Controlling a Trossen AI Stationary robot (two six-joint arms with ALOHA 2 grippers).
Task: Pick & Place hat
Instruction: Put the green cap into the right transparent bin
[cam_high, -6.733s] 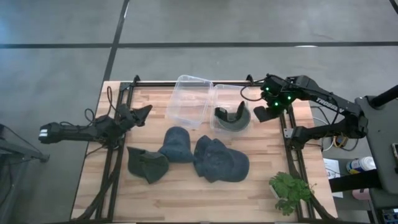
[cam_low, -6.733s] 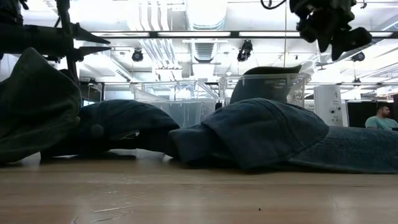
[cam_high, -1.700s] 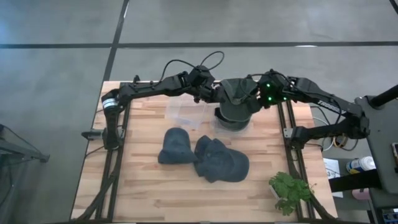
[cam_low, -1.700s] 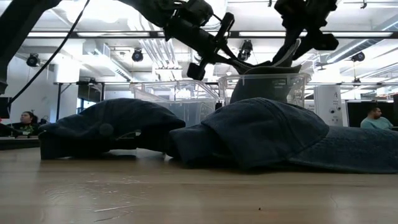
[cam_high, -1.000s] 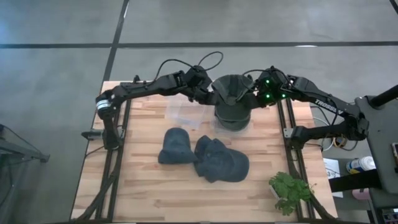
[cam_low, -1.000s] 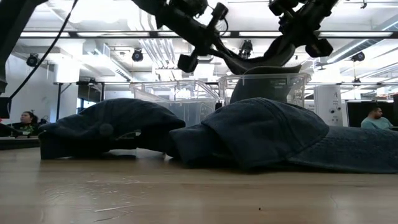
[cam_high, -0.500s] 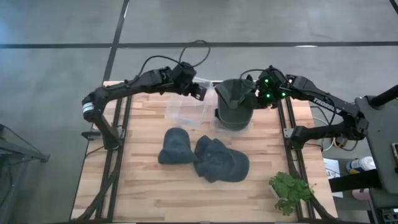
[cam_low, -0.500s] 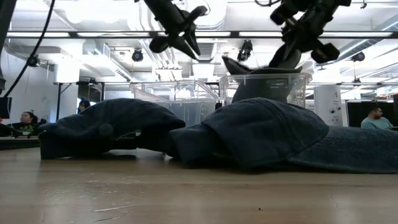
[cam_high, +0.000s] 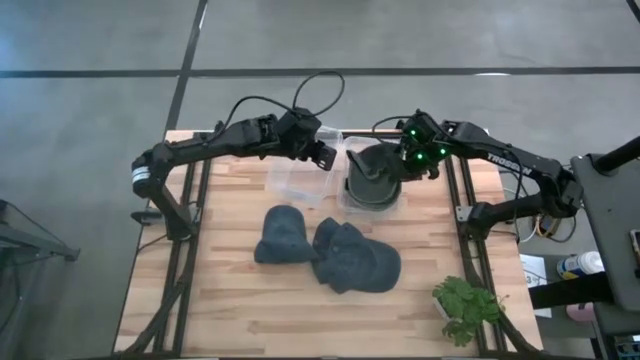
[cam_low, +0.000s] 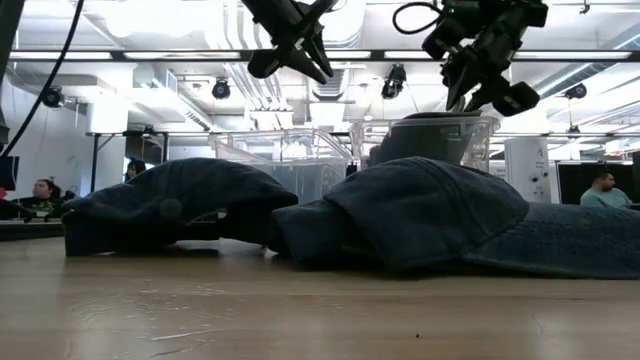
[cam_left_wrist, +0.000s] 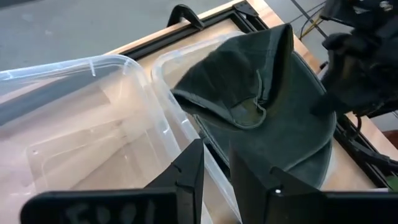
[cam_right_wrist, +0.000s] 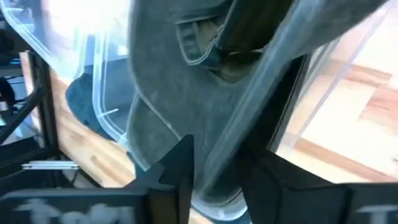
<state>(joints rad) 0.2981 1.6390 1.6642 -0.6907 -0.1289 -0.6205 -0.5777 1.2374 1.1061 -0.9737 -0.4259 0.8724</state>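
The green hat (cam_high: 372, 178) sat bunched in the right clear bin (cam_high: 346, 196) at the tabletop's (cam_high: 230, 300) far edge, its brim riding above the rim. The right gripper (cam_high: 400, 165) hung over it, jaws narrowly parted and seemingly straddling a fold; the left gripper (cam_high: 322, 155) hovered above the empty left bin (cam_high: 290, 180), jaws slightly spread, holding nothing. If the right arm lifted while snagged, the hat could drag out.

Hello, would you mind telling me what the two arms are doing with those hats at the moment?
They are putting hats into clear bins. A dark green hat lies in the right-hand bin, with the right gripper just over it. The left gripper hangs open above the empty bin beside it. Two blue hats wait on the table.
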